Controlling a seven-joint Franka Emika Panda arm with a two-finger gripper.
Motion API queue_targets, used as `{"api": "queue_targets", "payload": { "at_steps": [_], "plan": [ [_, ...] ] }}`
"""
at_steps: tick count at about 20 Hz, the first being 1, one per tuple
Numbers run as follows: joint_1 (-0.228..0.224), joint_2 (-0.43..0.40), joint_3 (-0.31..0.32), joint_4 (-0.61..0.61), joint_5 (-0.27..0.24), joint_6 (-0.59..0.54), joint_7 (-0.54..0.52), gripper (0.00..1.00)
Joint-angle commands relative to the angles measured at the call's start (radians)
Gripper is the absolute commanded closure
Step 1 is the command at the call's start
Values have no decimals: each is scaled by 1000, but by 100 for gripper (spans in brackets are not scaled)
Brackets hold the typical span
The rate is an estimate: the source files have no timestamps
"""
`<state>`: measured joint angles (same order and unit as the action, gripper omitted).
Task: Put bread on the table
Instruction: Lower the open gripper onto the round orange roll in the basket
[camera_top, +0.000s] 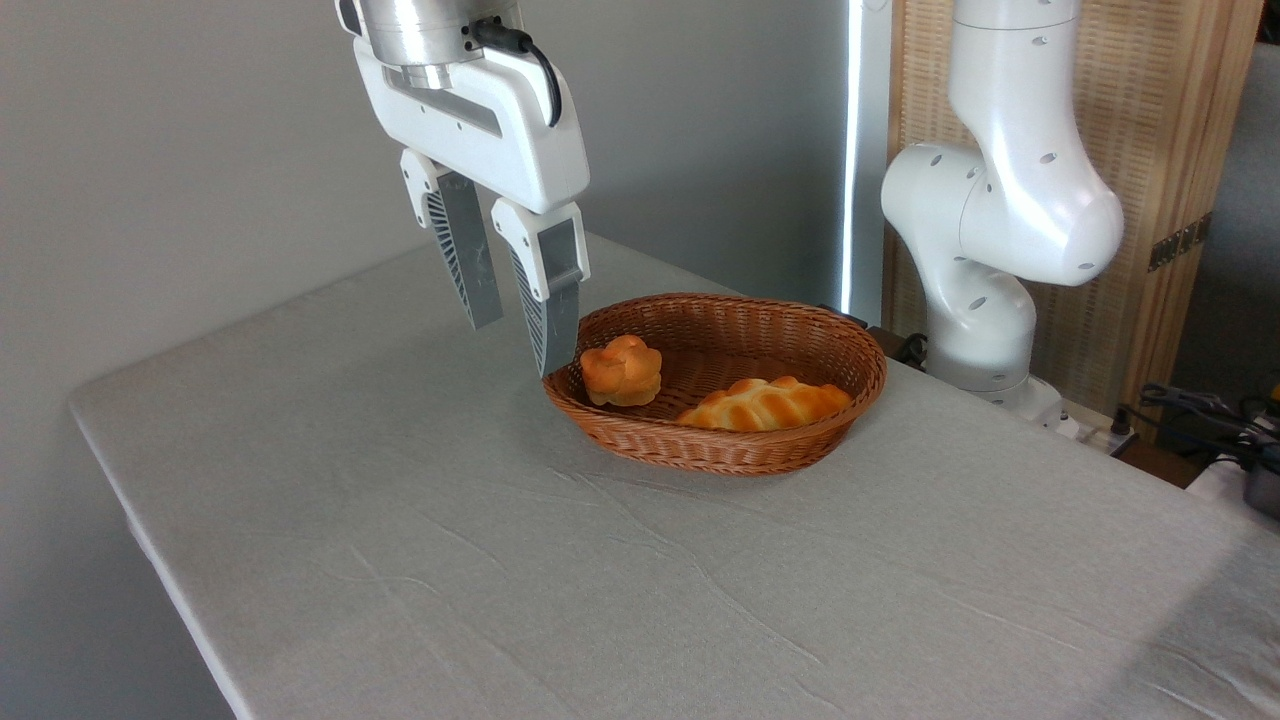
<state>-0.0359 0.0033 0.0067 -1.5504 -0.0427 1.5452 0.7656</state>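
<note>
Bread (621, 370) sits inside the basket (790, 325), at its left end, leaning against the inner wall — not yet on the counter (500, 560). It's the small round knotted bun, the piece closest to the gripper, so it reads as the natural first pick.

Gripper (515, 348) hangs just left of the basket, above the rim, fingers spread with a clear gap and holding nothing. The right finger's tip overlaps the basket's left rim in this view; can't tell whether it touches. Fingers point down and slightly toward the basket — my read: lined up to drop over the bun from the rim side. Wall is close there, so one finger risks catching the wicker.

Second piece, a longer braided loaf (765, 404), lies flat toward the basket's right and near side, apart from the bun — probably out of the way of a grasp.

Count:
- bread pieces: 2 (one bun, one loaf)
- baskets: 1
- grippers: 1, two fingers
- counter left of and in front of the basket: only cloth
</note>
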Motion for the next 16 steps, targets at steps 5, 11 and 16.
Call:
{"api": "queue_targets", "payload": {
  "at_steps": [5, 11, 16],
  "plan": [
    [-1, -9, -2, -8, -2, -14, -9, 0],
    [-36, -69, -28, -132, 0, -43, -44, 0],
    [-142, -207, -37, -384, 0, 12, -124, 0]
  ]
}}
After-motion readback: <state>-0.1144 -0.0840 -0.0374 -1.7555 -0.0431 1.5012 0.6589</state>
